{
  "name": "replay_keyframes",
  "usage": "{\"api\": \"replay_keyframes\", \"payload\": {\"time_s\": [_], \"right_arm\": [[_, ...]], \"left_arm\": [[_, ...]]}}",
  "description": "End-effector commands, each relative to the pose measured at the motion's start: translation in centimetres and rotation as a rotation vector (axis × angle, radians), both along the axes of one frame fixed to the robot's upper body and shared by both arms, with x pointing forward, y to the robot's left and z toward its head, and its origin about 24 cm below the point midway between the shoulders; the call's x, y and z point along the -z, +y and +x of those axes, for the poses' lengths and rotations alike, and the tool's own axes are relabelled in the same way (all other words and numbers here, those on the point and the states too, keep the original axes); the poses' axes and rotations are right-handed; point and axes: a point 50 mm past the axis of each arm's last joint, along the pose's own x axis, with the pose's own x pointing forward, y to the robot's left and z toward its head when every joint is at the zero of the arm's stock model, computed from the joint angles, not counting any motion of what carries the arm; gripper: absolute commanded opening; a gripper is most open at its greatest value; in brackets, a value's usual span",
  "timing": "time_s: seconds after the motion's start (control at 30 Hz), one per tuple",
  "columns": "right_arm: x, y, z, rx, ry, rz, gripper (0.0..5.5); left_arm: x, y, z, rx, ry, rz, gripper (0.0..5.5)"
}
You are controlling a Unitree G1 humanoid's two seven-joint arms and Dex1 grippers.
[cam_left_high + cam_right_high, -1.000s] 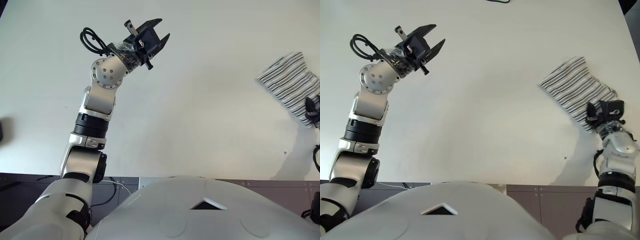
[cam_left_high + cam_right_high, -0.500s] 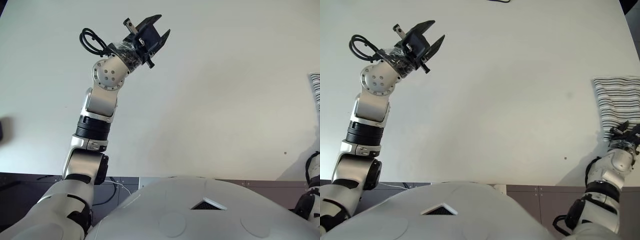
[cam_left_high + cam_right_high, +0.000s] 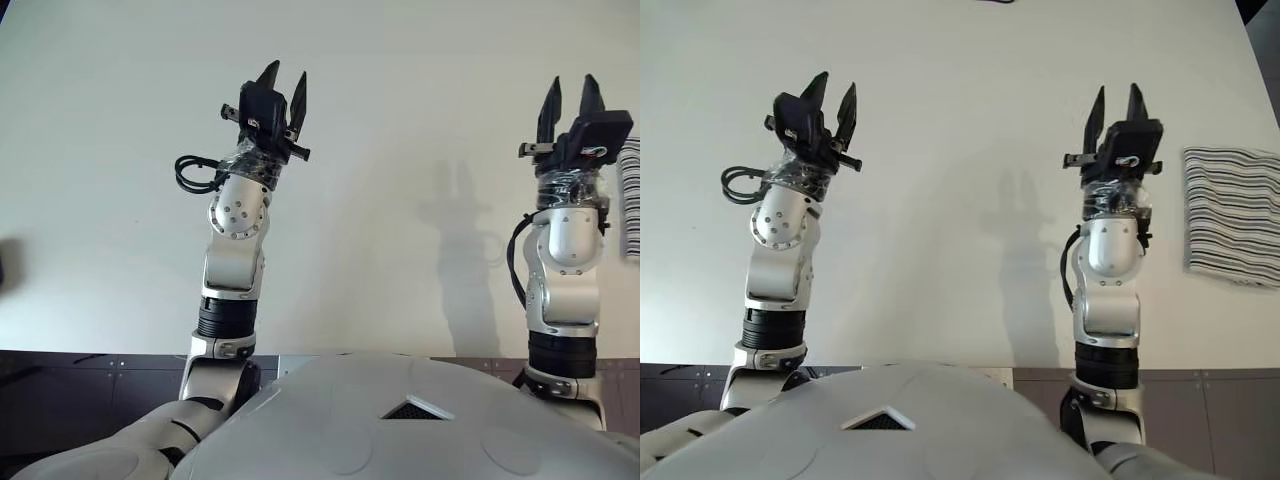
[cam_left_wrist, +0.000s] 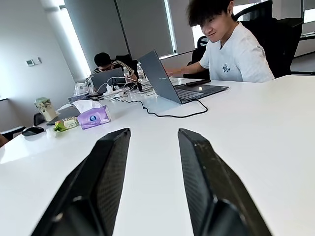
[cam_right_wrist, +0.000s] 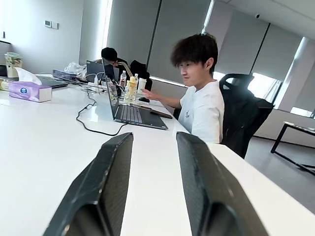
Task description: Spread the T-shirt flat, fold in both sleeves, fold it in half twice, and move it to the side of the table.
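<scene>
Striped folded T-shirt [image 3: 1232,215] lies cut off at right edge.

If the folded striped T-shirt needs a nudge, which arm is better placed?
Right. The right gripper, open, hangs near the folded black-and-white striped T-shirt; the left gripper, also open, is farther.

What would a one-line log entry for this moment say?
T-shirt: folded, at right side of table | left tool: open, empty | right tool: open, empty, apart from T-shirt | task: looks finished
</scene>
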Motion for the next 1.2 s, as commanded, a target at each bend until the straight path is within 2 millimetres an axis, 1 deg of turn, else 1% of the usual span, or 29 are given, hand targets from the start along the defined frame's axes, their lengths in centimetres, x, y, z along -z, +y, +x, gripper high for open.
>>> {"api": "replay_keyframes", "payload": {"time_s": [0.03, 0.07, 0.13, 0.2, 0.23, 0.3, 0.43, 0.67, 0.8, 0.87, 1.0, 1.2], "right_arm": [[2.7, 1.5, 0.8, -0.014, 0.119, 0.105, 1.61], [3.5, 1.8, 0.8, -0.019, 0.146, 0.12, 1.61], [5.3, 2.7, 0.6, -0.028, 0.211, 0.152, 1.61], [6.3, 3.6, 0.3, -0.043, 0.233, 0.148, 1.61], [6.6, 4.2, 0.2, -0.075, 0.234, 0.14, 1.61], [6.6, 5.2, 0.1, -0.141, 0.219, 0.109, 1.61], [6.0, 6.1, 0.4, -0.23, 0.175, 0.098, 1.61], [5.9, 6.1, 1.6, -0.29, 0.168, 0.058, 1.61], [6.2, 5.5, 2.4, -0.311, 0.197, -0.004, 1.61], [6.5, 5.1, 2.6, -0.309, 0.212, -0.022, 1.61], [6.5, 4.9, 2.5, -0.335, 0.218, -0.028, 1.61], [6.8, 4.5, 3.2, -0.305, 0.244, -0.055, 1.61]], "left_arm": [[2.1, -0.3, -0.4, -0.075, 0.059, -0.041, 1.77], [2.5, -0.2, -0.5, -0.095, 0.067, -0.048, 1.77], [4.0, -0.1, -1.2, -0.134, 0.108, -0.055, 1.77], [4.6, 0.5, -1.2, -0.18, 0.116, -0.069, 1.77], [4.5, 1.0, -1.0, -0.214, 0.11, -0.077, 1.77], [4.5, 1.6, -1.0, -0.247, 0.105, -0.089, 1.77], [4.2, 2.1, -1.4, -0.266, 0.085, -0.098, 1.77], [4.7, 1.2, -1.4, -0.276, 0.095, -0.093, 1.77], [5.2, 0.4, -1.1, -0.298, 0.106, -0.088, 1.77], [5.4, 0.0, -1.0, -0.309, 0.107, -0.086, 1.77], [5.6, -0.8, -1.2, -0.31, 0.108, -0.077, 1.77], [6.1, -0.5, -1.0, -0.334, 0.129, -0.074, 1.77]]}}
